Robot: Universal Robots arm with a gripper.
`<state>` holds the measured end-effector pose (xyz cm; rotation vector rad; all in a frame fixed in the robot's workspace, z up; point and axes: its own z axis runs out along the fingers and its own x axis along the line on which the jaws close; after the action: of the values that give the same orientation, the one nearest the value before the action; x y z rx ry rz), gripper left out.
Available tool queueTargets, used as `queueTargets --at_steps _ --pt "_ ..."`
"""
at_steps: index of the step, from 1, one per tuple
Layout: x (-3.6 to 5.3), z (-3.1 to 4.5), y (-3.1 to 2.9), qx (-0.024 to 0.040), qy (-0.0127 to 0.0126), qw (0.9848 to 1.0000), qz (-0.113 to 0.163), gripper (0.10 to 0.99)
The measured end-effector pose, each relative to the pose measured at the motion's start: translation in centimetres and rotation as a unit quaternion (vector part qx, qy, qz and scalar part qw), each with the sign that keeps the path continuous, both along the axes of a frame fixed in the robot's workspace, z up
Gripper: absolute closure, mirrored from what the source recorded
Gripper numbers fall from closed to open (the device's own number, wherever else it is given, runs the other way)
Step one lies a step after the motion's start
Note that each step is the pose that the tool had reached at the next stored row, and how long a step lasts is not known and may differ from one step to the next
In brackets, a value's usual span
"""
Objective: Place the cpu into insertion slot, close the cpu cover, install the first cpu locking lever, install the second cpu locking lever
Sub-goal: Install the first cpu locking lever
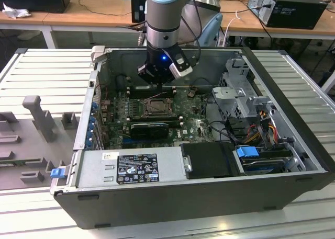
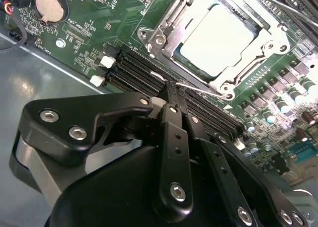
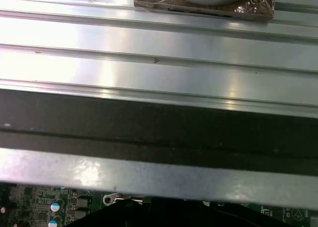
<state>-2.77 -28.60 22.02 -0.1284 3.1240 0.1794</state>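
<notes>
Hovering inside the open computer case (image 1: 293, 160), my pincer (image 2: 171, 95) is pressed together on nothing, tips at a wire lever (image 2: 203, 90) beside the insertion slot (image 2: 164, 36). The cpu (image 2: 218, 38) lies seated under the cpu cover (image 2: 268, 36), mid-motherboard (image 1: 191, 125).
</notes>
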Motion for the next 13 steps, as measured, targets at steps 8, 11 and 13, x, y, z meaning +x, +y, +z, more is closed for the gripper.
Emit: queueTargets --at_steps 8,11,13 --pt "0.49 -0.69 0.00 0.0000 -0.0001 1.0000 -0.003 0.980" --pt "0.58 -0.93 -0.04 0.0000 -0.0001 1.0000 -0.005 0.980" --pt "0.59 -0.98 -0.08 -0.0001 -0.0001 1.0000 -0.007 0.980"
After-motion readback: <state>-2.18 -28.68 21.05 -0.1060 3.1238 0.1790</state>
